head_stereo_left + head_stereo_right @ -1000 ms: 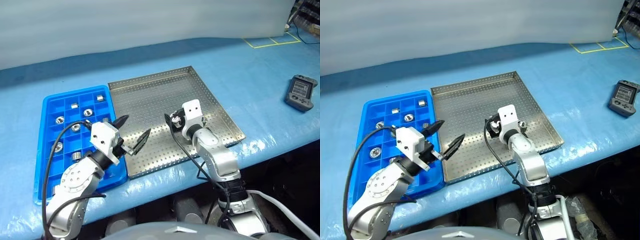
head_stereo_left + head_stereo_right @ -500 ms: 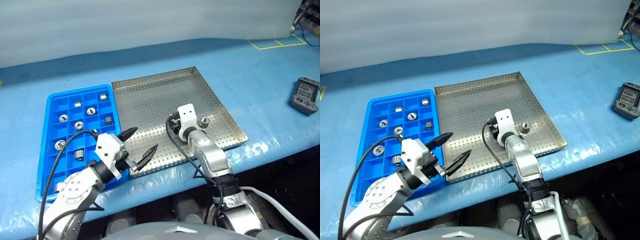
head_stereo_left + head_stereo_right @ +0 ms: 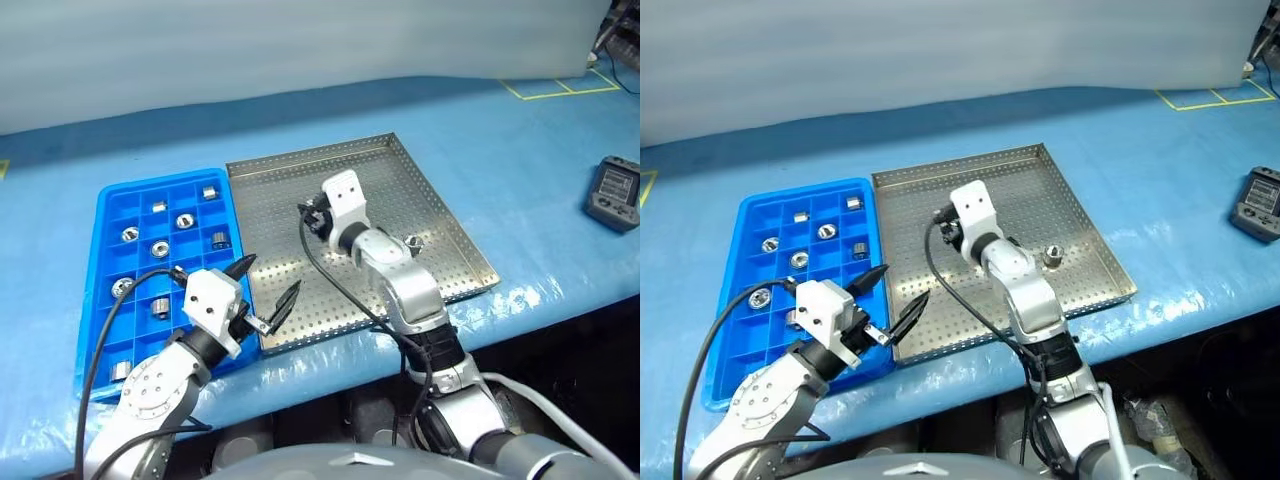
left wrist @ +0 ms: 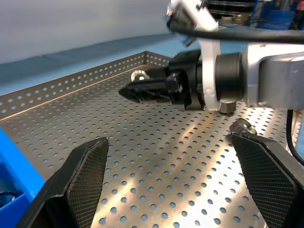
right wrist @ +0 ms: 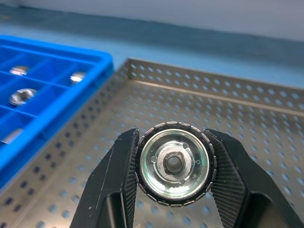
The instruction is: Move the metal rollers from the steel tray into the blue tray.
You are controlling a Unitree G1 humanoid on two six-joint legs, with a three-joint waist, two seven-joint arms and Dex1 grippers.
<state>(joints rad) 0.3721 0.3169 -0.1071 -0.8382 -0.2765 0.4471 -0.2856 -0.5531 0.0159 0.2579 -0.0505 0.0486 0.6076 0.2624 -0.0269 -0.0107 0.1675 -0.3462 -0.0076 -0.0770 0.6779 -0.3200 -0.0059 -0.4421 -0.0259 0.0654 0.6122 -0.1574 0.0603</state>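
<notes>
Left eye view: the blue tray (image 3: 110, 300) lies at the left of the surface (image 3: 520, 190), several metal rollers (image 3: 160, 249) in its compartments. Near its right edge the left pincer (image 3: 268, 290) hangs with fingers spread, holding nothing. Over the steel tray (image 3: 400, 170) the right pincer (image 5: 173, 167) clamps one roller (image 5: 173, 164). Another roller (image 3: 412, 242) sits further right on that tray.
</notes>
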